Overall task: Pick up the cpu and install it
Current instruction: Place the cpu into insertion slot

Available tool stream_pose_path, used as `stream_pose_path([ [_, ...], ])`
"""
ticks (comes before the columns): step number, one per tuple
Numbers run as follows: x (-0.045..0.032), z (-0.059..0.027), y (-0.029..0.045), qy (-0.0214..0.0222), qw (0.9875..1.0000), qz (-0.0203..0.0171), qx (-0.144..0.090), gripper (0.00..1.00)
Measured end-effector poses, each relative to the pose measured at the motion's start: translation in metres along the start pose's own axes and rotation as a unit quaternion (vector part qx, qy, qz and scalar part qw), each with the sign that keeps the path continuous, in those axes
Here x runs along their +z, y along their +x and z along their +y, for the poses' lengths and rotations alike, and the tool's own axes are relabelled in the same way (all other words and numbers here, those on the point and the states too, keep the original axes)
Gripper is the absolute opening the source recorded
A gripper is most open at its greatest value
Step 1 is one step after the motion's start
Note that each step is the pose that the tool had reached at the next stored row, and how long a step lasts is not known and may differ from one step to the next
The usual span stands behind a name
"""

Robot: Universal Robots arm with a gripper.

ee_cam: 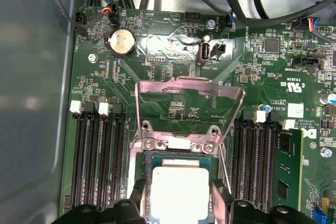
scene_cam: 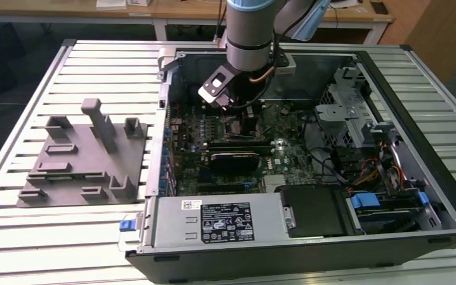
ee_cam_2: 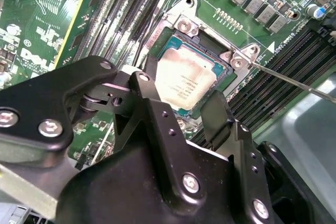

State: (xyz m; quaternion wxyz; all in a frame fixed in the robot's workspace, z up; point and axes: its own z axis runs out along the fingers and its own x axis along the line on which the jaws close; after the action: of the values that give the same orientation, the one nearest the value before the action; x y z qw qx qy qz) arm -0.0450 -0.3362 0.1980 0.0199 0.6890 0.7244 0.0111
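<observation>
The cpu point(ee_cam_2: 181, 80) point(ee_cam: 178, 184), a flat square chip with a pale silver top, lies in the metal-framed socket point(ee_cam_2: 186, 22) on the green motherboard. In both wrist views my gripper point(ee_cam_2: 178, 95) point(ee_cam: 178, 199) straddles it, one black finger point(ee_cam_2: 143, 80) towards one side and the other finger point(ee_cam_2: 216, 109) towards the opposite side, but it is open above the chip. The socket's load plate point(ee_cam: 189, 90) stands raised and open. In the exterior view the arm's wrist point(scene_cam: 236, 116) reaches down into the open computer case over the board.
Memory slots point(ee_cam: 97, 156) flank the socket on both sides. A thin retention lever point(ee_cam_2: 294, 82) sticks out beside it. In the case sit a black card point(scene_cam: 232, 159), a power supply point(scene_cam: 212, 222) and drive bays point(scene_cam: 355, 119). A grey fixture point(scene_cam: 81, 160) lies at the exterior view's left.
</observation>
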Motion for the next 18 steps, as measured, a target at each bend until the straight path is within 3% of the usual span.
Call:
stream_pose_path([
  [18, 0.0034, -0.0002, 0.0002, 0.0001, 1.0, -0.0002, 0.0, 0.6],
])
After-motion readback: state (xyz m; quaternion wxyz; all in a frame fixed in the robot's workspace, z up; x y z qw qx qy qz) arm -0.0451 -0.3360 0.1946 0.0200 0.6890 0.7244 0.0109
